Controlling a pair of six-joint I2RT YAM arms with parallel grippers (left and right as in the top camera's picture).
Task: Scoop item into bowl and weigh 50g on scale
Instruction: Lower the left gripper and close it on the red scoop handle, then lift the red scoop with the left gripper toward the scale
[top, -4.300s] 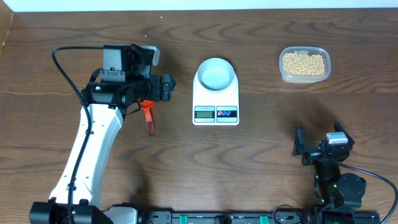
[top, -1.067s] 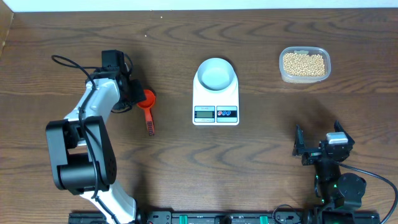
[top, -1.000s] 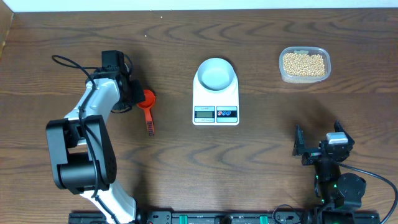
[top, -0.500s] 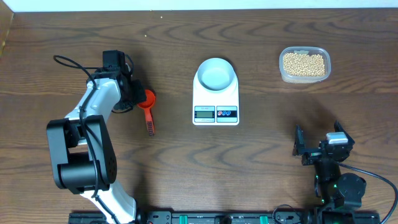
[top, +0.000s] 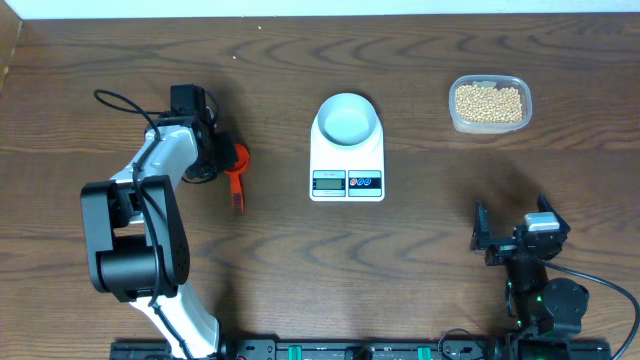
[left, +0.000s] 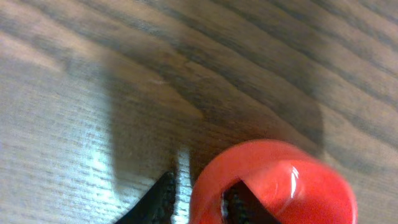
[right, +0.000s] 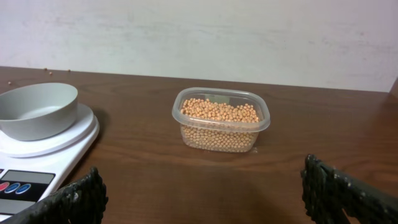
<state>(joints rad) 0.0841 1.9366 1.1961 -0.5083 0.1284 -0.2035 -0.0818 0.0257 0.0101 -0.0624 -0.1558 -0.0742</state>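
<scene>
A red scoop lies left of the white scale, its dark-tipped handle pointing toward the front edge. My left gripper is at its cup. In the left wrist view the jaws straddle the red cup wall, one black finger outside and the other inside. The pale bowl stands on the scale and looks empty. The tan beads fill a clear tub at the back right. My right gripper rests open near the front right, holding nothing.
The scale's display and two buttons face the front edge. The left arm's cable loops above the table at the left. A few stray beads lie near the back edge.
The left jaws have narrowed onto the scoop's cup wall. The scoop's handle has swung slightly left and the gripper has shifted a little toward the front. The right arm is still.
</scene>
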